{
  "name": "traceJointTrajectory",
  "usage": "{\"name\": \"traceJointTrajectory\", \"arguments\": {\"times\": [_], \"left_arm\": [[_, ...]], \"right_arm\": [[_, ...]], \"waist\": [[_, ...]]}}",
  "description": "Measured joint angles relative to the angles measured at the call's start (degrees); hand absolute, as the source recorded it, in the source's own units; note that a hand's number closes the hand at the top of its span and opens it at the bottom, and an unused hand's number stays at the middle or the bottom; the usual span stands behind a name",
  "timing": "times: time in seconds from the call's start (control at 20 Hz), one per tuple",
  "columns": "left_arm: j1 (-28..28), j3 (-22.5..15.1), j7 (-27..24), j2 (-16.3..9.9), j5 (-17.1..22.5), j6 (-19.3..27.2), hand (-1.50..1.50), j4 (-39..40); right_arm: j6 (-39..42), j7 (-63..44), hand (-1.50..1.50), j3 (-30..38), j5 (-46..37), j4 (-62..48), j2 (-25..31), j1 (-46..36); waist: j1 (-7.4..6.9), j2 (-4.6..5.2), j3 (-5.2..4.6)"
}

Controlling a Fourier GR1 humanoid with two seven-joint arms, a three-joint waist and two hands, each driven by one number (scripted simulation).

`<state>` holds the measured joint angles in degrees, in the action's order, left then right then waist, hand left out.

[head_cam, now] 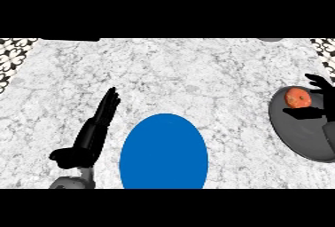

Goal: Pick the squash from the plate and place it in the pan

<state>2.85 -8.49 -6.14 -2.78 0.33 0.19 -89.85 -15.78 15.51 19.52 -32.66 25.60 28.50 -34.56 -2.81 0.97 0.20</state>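
Observation:
The orange squash (298, 97) lies inside the grey pan (302, 138) at the right edge of the counter. My right hand (326, 100) is over the pan just right of the squash. Its fingers (319, 82) reach past the squash's far side and its thumb (302, 113) lies along the near side. They are spread rather than curled, and the squash shows almost whole between them. The blue plate (164, 151) sits at the lower middle with nothing on it. My left hand (97, 128) rests open left of the plate, fingers straight and pointing away.
The counter (183, 75) is white-grey marble. A patterned floor shows at the far left and far right corners. Part of a grey object (270, 39) peeks in at the far edge.

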Motion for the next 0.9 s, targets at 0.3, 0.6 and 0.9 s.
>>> {"name": "traceJointTrajectory", "arguments": {"times": [0.3, 0.6, 0.9], "left_arm": [[1.26, 0.47, 2.38, 0.22, 0.25, 0.41, 0.0, -0.91], [-0.69, 0.22, 1.85, 0.46, -0.33, 0.91, 0.0, -1.58], [-1.43, 1.0, 1.19, 0.1, -0.15, 0.67, 0.0, -1.37]], "right_arm": [[-0.32, 9.98, -1.5, 5.77, 5.69, -4.61, -0.31, -3.17], [4.79, 17.32, -1.5, 12.5, 13.39, -6.19, 2.15, -2.33], [18.84, 20.99, -1.5, 16.91, 19.95, -8.04, 7.09, 1.12]], "waist": [[0.41, -0.04, 0.08], [1.43, -0.43, -0.02], [2.23, -0.68, -0.09]]}}
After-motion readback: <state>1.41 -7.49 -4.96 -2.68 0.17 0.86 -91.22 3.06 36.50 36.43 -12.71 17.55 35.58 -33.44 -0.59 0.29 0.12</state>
